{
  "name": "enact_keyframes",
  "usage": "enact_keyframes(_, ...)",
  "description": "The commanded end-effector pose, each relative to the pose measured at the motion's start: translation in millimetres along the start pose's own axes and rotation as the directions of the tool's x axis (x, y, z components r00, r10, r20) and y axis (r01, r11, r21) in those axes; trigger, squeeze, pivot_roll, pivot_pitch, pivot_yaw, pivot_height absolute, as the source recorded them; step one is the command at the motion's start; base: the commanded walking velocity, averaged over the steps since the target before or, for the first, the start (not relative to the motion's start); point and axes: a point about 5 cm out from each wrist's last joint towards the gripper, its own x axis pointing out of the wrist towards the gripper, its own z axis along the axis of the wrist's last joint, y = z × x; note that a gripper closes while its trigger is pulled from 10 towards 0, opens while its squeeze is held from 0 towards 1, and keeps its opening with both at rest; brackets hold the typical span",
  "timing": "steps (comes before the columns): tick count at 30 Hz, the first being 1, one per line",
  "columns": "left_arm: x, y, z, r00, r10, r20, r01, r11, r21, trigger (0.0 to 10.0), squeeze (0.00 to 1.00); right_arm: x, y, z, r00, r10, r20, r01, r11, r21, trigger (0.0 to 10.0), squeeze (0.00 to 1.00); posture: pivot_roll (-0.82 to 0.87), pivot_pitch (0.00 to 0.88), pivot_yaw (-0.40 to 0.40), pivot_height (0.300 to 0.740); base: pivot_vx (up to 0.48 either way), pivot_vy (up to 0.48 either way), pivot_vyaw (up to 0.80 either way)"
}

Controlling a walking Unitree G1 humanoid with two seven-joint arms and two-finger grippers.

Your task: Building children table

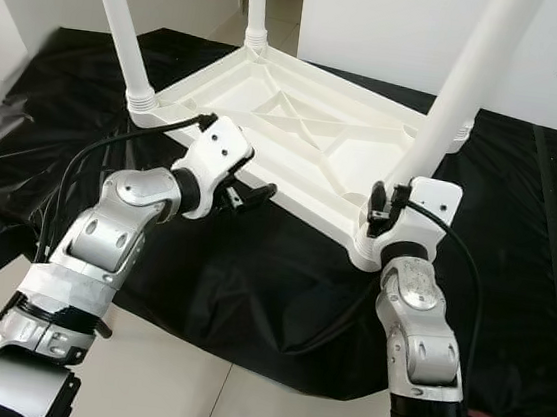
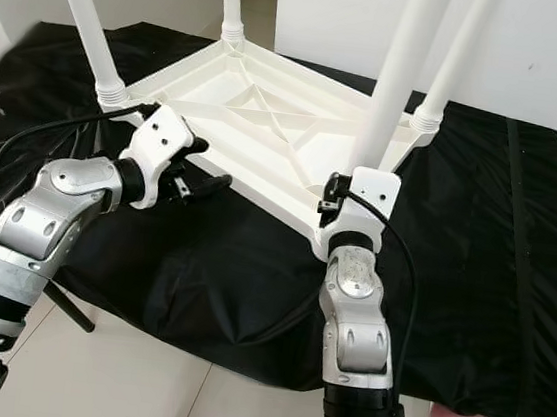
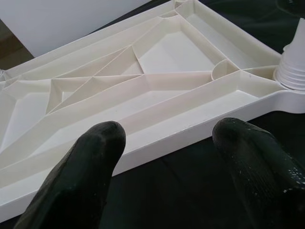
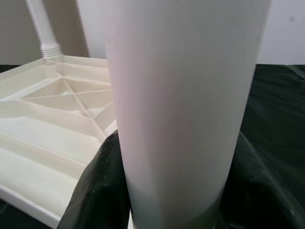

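On the black cloth (image 1: 248, 296) a white plastic table (image 1: 297, 130) lies upside down, ribbed underside showing, its long side running nearer to the right and its legs pointing up. Around the near right leg (image 1: 457, 98) the right gripper (image 1: 385, 203) seems clamped tight. Spread apart, the left gripper (image 1: 250, 195) hovers beside the near edge.

**White table upside down, legs up**

The tabletop (image 1: 296, 140) lies inverted on black cloth, its ribbed underside facing up, just ahead of the left gripper (image 1: 250, 197), whose open fingers hover beside its near edge. Four round white legs stand in the corner sockets. The near right leg (image 1: 463, 89) rises upright between the right gripper's (image 4: 167, 191) fingers, which close around it.
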Motion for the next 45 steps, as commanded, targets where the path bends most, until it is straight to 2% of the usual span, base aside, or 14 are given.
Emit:
enact_keyframes(1, -2.8, 3.3, -3.3, 0.999, 0.051, -0.009, -0.051, 0.999, 0.006, 10.0, 0.0, -12.9, -23.3, -64.9, 0.936, -0.14, -0.323, 0.106, 0.987, -0.12, 10.0, 0.0, -0.1, 0.139, 0.076, 0.74, 0.0, 0.0, 0.0)
enact_keyframes(4, -2.6, 3.3, -3.0, 0.998, 0.054, -0.009, -0.054, 0.999, 0.005, 10.0, 0.0, -13.6, -10.5, -60.0, 0.952, -0.079, -0.295, 0.051, 0.993, -0.103, 10.0, 0.0, -0.1, 0.14, 0.075, 0.74, 0.0, 0.0, 0.0)
enact_keyframes(7, -2.4, 3.4, -2.8, 0.998, 0.055, -0.008, -0.055, 0.998, 0.005, 10.0, 0.0, -13.3, -8.4, -58.4, 0.957, -0.064, -0.283, 0.035, 0.994, -0.107, 10.0, 0.0, -0.1, 0.14, 0.075, 0.74, 0.0, 0.0, 0.0)
enact_keyframes(8, -2.3, 3.6, -2.7, 0.998, 0.057, -0.008, -0.057, 0.998, 0.005, 10.0, 0.0, -12.8, -6.9, -56.8, 0.961, -0.054, -0.272, 0.025, 0.994, -0.107, 10.0, 0.14, -0.1, 0.14, 0.074, 0.74, 0.0, 0.0, 0.0)
enact_keyframes(9, -2.3, 3.8, -2.6, 0.998, 0.059, -0.008, -0.059, 0.998, 0.005, 10.0, 0.0, -12.3, -6.5, -55.5, 0.964, -0.052, -0.261, 0.022, 0.993, -0.115, 10.0, 0.48, -0.1, 0.14, 0.074, 0.74, 0.0, 0.0, 0.0)
enact_keyframes(10, -2.4, 4.2, -2.6, 0.998, 0.061, -0.008, -0.061, 0.998, 0.005, 10.0, 0.0, -11.3, -5.8, -53.5, 0.968, -0.042, -0.248, 0.015, 0.994, -0.11, 10.0, 1.0, -0.1, 0.139, 0.074, 0.74, 0.0, 0.0, 0.0)
enact_keyframes(16, -3.0, 4.5, -2.7, 0.998, 0.062, -0.009, -0.062, 0.998, 0.005, 10.0, 0.0, -7.6, 0.5, -43.1, 0.98, 0.036, -0.196, -0.049, 0.997, -0.06, 10.0, 1.0, -0.1, 0.14, 0.075, 0.74, 0.0, 0.0, 0.0)
enact_keyframes(17, -3.0, 4.8, -2.8, 0.998, 0.062, -0.009, -0.062, 0.998, 0.005, 10.0, 0.0, -7.2, 2.6, -40.7, 0.981, 0.058, -0.184, -0.069, 0.996, -0.05, 10.0, 0.0, -0.1, 0.139, 0.077, 0.74, 0.0, 0.0, 0.0)
enact_keyframes(22, -2.8, 5.0, -2.1, 0.998, 0.063, -0.007, -0.063, 0.998, 0.005, 10.0, 0.0, -6.9, 8.4, -33.6, 0.981, 0.132, -0.144, -0.139, 0.989, -0.041, 10.0, 0.0, -0.1, 0.139, 0.077, 0.74, 0.0, 0.0, 0.0)
enact_keyframes(32, -3.0, 5.7, -1.8, 0.998, 0.064, -0.007, -0.064, 0.998, 0.007, 10.0, 0.0, -3.3, 8.1, -28.0, 0.983, 0.156, -0.102, -0.16, 0.986, -0.039, 10.0, 0.0, -0.1, 0.139, 0.079, 0.74, 0.0, 0.0, 0.0)
enact_keyframes(33, -2.9, 5.7, -1.6, 0.998, 0.065, -0.006, -0.065, 0.998, 0.007, 10.0, 0.0, -2.9, 7.7, -27.8, 0.982, 0.161, -0.103, -0.165, 0.986, -0.036, 0.0, 0.0, -0.1, 0.139, 0.079, 0.74, 0.0, 0.0, 0.0)
enact_keyframes(45, -2.7, 6.1, -0.9, 0.998, 0.069, -0.003, -0.069, 0.998, 0.006, 10.0, 0.0, 1.0, 4.0, -24.9, 0.981, 0.17, -0.096, -0.173, 0.984, -0.031, 0.0, 0.0, -0.1, 0.139, 0.079, 0.74, 0.0, 0.0, 0.0)
